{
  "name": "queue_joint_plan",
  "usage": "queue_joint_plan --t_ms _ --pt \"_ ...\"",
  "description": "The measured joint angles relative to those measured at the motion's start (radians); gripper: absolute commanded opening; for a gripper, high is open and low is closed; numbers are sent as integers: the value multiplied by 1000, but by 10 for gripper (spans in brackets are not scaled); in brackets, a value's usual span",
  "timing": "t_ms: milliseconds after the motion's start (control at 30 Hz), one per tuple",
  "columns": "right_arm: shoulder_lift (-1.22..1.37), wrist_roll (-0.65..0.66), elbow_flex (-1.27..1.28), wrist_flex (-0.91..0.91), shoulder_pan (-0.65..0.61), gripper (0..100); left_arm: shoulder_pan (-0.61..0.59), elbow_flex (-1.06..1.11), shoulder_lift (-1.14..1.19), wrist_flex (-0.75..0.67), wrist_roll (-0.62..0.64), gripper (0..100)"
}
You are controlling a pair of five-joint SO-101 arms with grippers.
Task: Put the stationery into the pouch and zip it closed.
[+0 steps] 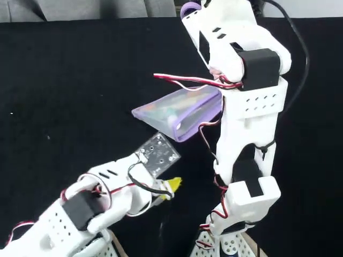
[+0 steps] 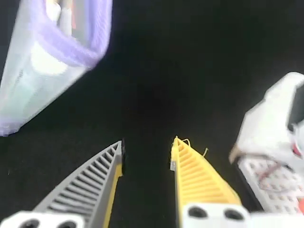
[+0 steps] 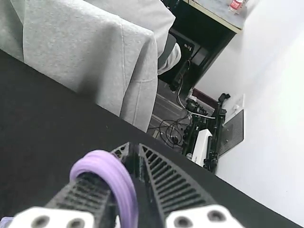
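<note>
The left gripper [image 2: 148,141] is seen partly open. Its 2 fingers, 1 grey and 1 yellow, are spread apart, and nothing is held between them; only the black table [image 1: 64,80] is seen in the gap. In the high view this gripper [image 1: 170,188] is found at the end of the lower arm, with its yellow fingertip pointed toward the pouch [image 1: 179,110].

The pouch [image 2: 42,57], clear with a purple edge, is placed ahead of the left gripper's fingertips, off to the grey finger's side and apart from both fingers. It is tilted, and its purple-rimmed end is turned toward this gripper. Some stationery [image 1: 171,110] is seen through its clear wall.

The right gripper [image 3: 134,147] is closed tightly. A purple loop [image 3: 107,166] is clamped between its 2 black fingers and curves out over 1 of them. In the high view the purple loop [image 1: 188,9] is seen at the top of the tall arm, well beyond the pouch. Whether this loop is joined to the pouch cannot be told.
</note>
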Motion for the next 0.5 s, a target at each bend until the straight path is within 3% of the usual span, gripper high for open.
queue_joint_plan --t_ms 133,267,500 --pt "0 0 0 20 0 11 -43 121 -6 -176 0 174" --pt "0 0 -29 63 0 11 -172 175 -6 -341 5 174" --pt "0 0 -160 204 14 11 -336 181 -5 -554 118 174"
